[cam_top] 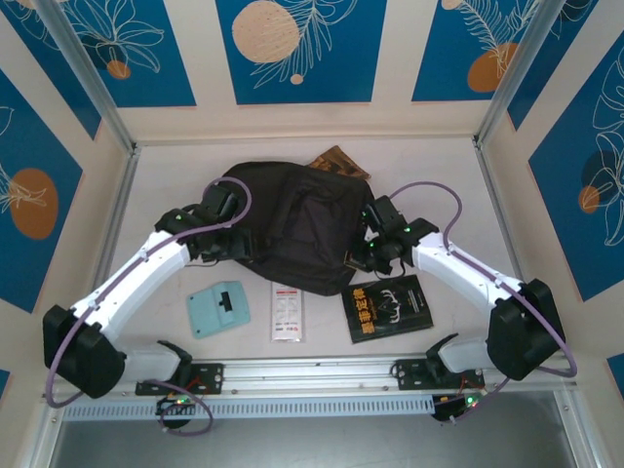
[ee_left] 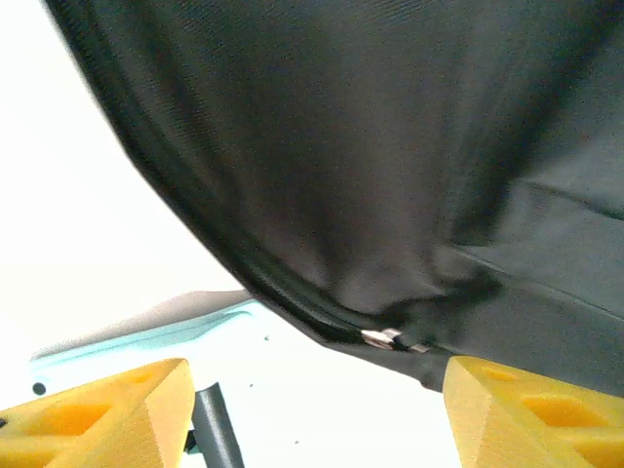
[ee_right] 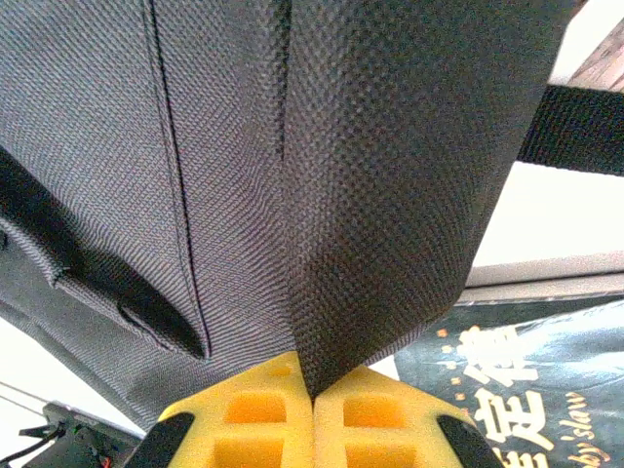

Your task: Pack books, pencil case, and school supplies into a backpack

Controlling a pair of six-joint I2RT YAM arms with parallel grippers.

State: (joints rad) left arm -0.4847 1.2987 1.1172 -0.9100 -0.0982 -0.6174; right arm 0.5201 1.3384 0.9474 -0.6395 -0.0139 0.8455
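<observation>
The soft, floppy backpack (cam_top: 292, 229) sagged: right pincer (ee_right: 312, 390) pinched a fabric fold at 4 o'clock; left pincer (ee_left: 312, 395) gaped by the 9 o'clock zip (ee_left: 390, 338), not yet holding it.

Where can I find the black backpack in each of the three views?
Top external: the backpack lies at the centre of the picture, slightly high.
Left wrist: its fabric and zip edge cover the top and right.
Right wrist: its fabric hangs over the upper part.
Landmarks: the teal piece near it; the black book.
</observation>
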